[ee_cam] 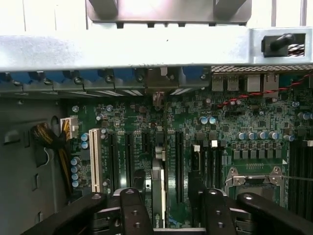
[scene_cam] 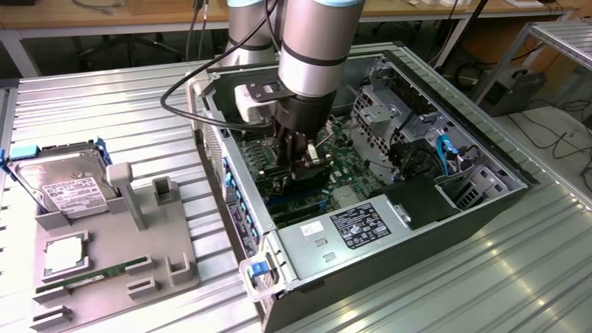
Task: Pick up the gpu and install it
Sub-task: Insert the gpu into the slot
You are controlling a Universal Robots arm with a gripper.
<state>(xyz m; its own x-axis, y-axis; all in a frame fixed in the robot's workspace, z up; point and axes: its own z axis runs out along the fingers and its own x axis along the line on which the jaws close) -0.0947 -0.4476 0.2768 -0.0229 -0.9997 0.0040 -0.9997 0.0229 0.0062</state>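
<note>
The gpu is a slim black card seen edge-on, standing upright on the green motherboard among the black expansion slots. Its silver bracket end meets the rear wall of the case. My gripper straddles the card with its fingers open; green board shows between the card and one finger. In the exterior view the gripper reaches down into the open computer case.
A grey fixture on the exterior view's left holds a silver hard drive, a CPU and a green RAM stick. The case holds a power supply, drive cages, blue cables and the CPU socket.
</note>
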